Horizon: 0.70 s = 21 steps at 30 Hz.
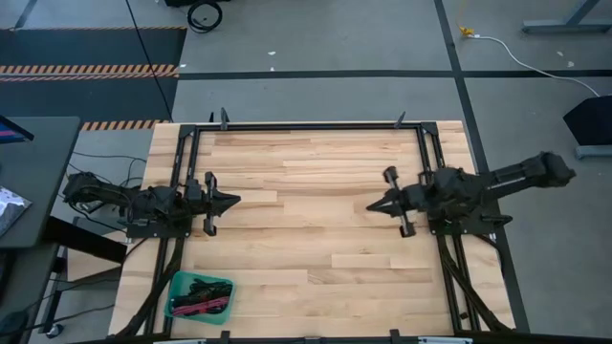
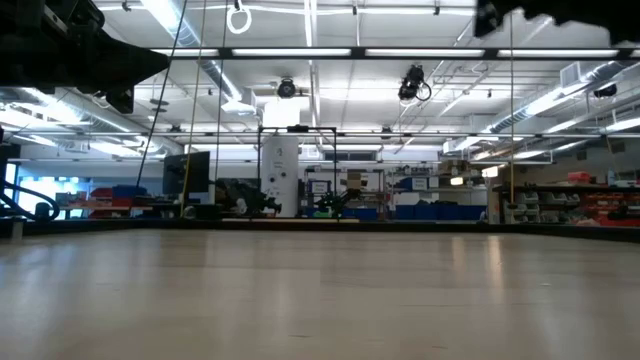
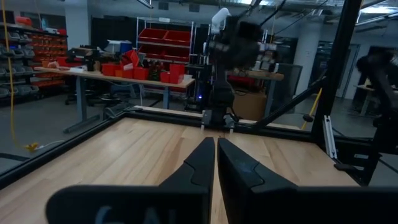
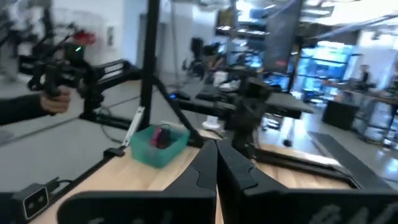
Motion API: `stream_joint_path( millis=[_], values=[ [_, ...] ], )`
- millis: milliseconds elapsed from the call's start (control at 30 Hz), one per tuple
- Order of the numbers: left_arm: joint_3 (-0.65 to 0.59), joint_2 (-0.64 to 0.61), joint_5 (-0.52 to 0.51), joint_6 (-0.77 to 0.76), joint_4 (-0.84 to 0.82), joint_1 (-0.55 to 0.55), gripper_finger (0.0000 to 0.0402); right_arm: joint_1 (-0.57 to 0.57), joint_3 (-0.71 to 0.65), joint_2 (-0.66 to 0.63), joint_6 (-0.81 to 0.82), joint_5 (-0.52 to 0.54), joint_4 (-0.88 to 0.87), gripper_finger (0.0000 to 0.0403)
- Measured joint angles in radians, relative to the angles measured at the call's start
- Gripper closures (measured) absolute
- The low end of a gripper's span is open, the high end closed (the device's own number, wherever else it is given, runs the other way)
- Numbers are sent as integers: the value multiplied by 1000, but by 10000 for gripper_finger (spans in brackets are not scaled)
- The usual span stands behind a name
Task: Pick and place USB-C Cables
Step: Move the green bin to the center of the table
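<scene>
The USB-C cables (image 1: 199,294) lie bundled in a teal tray (image 1: 177,285) at the table's near left corner: black coils and a magenta-red one. The right wrist view shows the tray (image 4: 149,148) with cables (image 4: 161,137) inside. My left gripper (image 1: 236,202) hovers over the table's left side, shut and empty, pointing right. My right gripper (image 1: 370,205) hovers over the right side, shut and empty, pointing left. Both grippers are far from the tray. Each wrist view shows its own fingers closed together, the left gripper (image 3: 215,144) and the right gripper (image 4: 216,146).
The wooden tabletop (image 1: 306,229) lies bare between the two grippers. A black frame (image 1: 306,125) runs along the table's far edge and sides. A person's hand (image 4: 53,102) shows beyond the table in the right wrist view. A white cable with a yellow plug (image 1: 469,34) lies on the floor.
</scene>
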Motion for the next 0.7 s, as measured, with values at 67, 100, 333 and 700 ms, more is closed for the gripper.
stream_joint_path(
  millis=[67,100,333,700],
  values=[
    [0,0,0,0,0,0,375,8,106,142,-32,-40,-4,400],
    [0,0,0,0,0,0,375,14,160,219,-42,-64,-13,400],
    [0,0,0,-1,-1,0,374,78,555,720,-228,-257,-125,400],
    [0,0,0,-29,-37,0,374,133,1115,1239,-459,-300,-438,400]
  ],
)
